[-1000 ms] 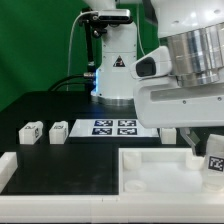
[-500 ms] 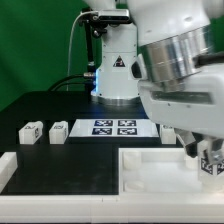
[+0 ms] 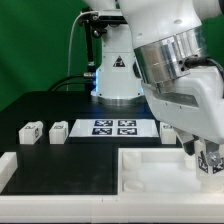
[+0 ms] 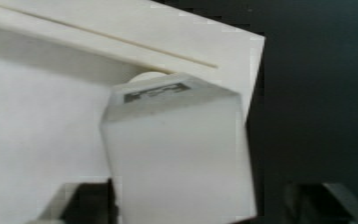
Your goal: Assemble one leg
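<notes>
Pincer [image 3: 207, 163] is low at the exterior view's right edge, open around the leg [image 3: 213, 166]. The jaws stand wider apart than the block. Leg stands upright, tag toward the cam, at the right end of the tray [image 3: 150, 172].

Wrist view: leg fills the middle of the pic, tag at its far end, w/ dark fingers [image 4: 91, 205] either side of its near end. Behind it are the tray's white floor and a ridged wall. A small rounded bump shows just past the leg's tip; can't tell what it is. Beyond the tray edge, black desk [image 4: 318, 100].

Rest of the exterior view:
- Spare legs [image 3: 30, 132] stand as a pair at mid-left on the desk, near each other but not touching, tags facing the cam.
- Marker board [image 3: 113, 126] lies flat at centre, between that pair and the arm, 4 tags on it.
- 4th leg [image 3: 168, 131] is just beside the board's right end, partly hidden by the arm [image 3: 175, 70].
- Arm takes up the whole upper right of the frame.
- Tray spans the lower centre and lower right, in front of the board.
</notes>
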You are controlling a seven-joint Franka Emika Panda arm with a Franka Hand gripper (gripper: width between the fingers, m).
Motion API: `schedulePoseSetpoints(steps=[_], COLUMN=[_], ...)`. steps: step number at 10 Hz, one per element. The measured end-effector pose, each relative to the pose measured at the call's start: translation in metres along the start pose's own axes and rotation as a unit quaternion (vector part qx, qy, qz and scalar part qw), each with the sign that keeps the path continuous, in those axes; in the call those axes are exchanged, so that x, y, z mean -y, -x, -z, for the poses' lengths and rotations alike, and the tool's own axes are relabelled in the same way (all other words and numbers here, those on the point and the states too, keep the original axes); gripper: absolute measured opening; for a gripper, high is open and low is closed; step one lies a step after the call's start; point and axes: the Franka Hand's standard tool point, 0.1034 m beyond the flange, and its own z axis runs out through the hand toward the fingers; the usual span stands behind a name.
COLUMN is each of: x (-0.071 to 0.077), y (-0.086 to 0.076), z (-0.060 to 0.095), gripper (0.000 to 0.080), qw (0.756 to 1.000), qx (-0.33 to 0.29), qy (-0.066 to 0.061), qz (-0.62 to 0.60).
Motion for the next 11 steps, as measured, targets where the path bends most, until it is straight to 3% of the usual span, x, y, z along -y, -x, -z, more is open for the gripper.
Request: schedulePoseSetpoints(steps=[1, 3, 5, 6, 9, 10, 11], x=[0.0, 0.0, -0.002, -0.001, 0.002, 0.004, 0.004], y=[0.006, 0.024, 0.017, 0.017, 0.013, 0.012, 0.013], z=[0.0, 0.001, 0.0, -0.001, -0.002, -0.003, -0.003], gripper=[0.0598, 0.0639, 0.0646, 0.0646, 0.0649, 0.0649, 0.0619], qw=[0.995, 0.967, 0.944, 0.915, 0.788, 0.777, 0.792], qx=[-0.003, -0.022, -0.022, -0.028, -0.043, -0.043, -0.044], qy=[0.0, 0.014, 0.017, 0.022, 0.042, 0.042, 0.041], qz=[0.099, 0.252, 0.328, 0.403, 0.613, 0.627, 0.607])
